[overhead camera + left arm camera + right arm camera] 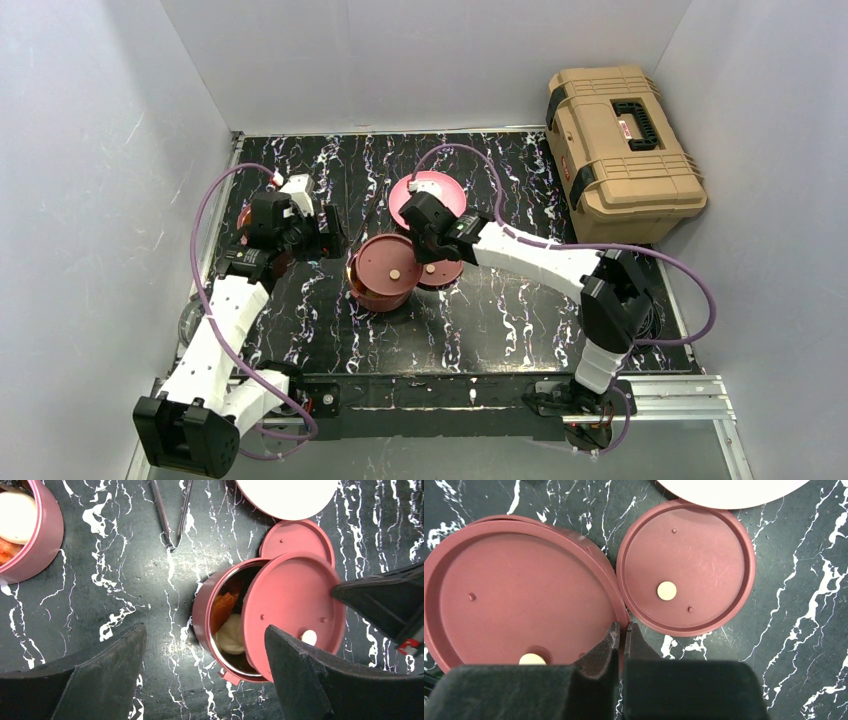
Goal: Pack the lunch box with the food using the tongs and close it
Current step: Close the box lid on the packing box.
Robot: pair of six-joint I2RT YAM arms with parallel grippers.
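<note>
While the top view shows the lunch box bowl (375, 290) in the middle of the table (500, 330) under its shifted disc lid (388, 268), the left wrist view shows the left gripper (204, 630) wide open and empty above it, with food (231, 632) visible inside. In the right wrist view the right gripper (622, 630) pinches the lid's rim.

On the black marbled table (500, 330) a maroon bowl (373, 297) under a flat lid (380, 260) has the right gripper (427, 256) at its right rim, a second lid (447, 279) just beside, a pink plate (445, 190) behind and a tan toolbox (620, 140) far right.
</note>
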